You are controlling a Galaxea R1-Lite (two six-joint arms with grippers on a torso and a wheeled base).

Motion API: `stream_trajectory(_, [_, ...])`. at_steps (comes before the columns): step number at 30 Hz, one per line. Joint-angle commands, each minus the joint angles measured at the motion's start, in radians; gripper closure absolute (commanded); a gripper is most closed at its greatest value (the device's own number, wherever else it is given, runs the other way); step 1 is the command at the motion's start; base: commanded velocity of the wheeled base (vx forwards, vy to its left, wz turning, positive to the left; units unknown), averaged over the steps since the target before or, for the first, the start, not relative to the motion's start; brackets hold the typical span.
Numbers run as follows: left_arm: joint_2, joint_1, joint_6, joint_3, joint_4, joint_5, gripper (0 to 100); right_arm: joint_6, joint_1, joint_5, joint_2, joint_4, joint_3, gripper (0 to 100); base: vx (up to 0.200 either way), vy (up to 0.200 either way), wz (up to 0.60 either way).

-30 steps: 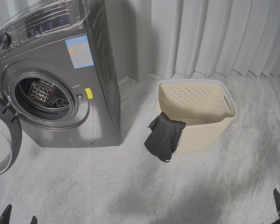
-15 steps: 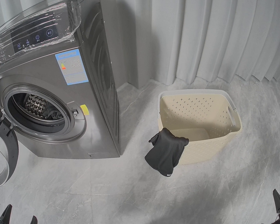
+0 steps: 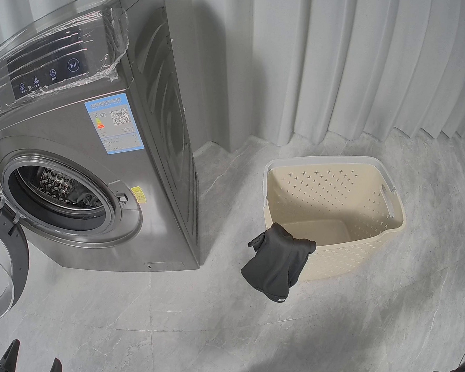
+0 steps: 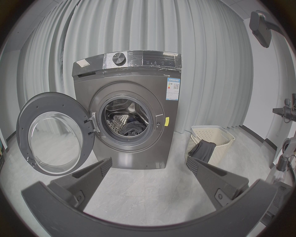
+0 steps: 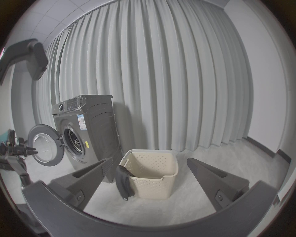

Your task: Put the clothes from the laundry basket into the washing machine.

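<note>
Heads up: the black garment [image 3: 277, 260] is draped over the laundry basket [image 3: 388, 183] rim at the corner nearest the washing machine [image 3: 156, 147]. Most of it hangs outside, so I'd guess bumping that rim or pinching just a thin fold drops it on the floor. Your left gripper [image 4: 148, 160] and right gripper [image 5: 148, 160] are both raised, well apart from the basket, jaws spread wide and holding nothing.

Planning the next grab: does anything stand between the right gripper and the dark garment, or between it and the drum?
Nothing visible. Bare floor separates the right gripper from the garment on the basket rim; the washer door is open, drum unblocked.
</note>
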Motion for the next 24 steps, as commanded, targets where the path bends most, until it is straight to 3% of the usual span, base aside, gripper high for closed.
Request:
stream_trajectory(1, [-0.012,0.000,-0.001,0.018,0.000,0.000,0,0.126,0.191,0.076,0.671,-0.208,-0.035,0,0.000,0.000,0.00])
stream_trajectory(8, [-0.012,0.000,-0.001,0.018,0.000,0.000,0,0.094,0.244,0.073,1.122,-0.548,-0.043,0,0.000,0.000,0.00])
stream_trajectory(13, [-0.012,0.000,-0.004,0.018,0.000,0.002,0,0.091,0.263,0.061,1.309,-0.733,-0.066,0,0.000,0.000,0.00])
stream_trajectory(24, [-0.012,0.000,-0.003,0.018,0.001,0.002,0,0.086,0.292,0.024,1.578,-0.804,-0.167,0,0.000,0.000,0.00])
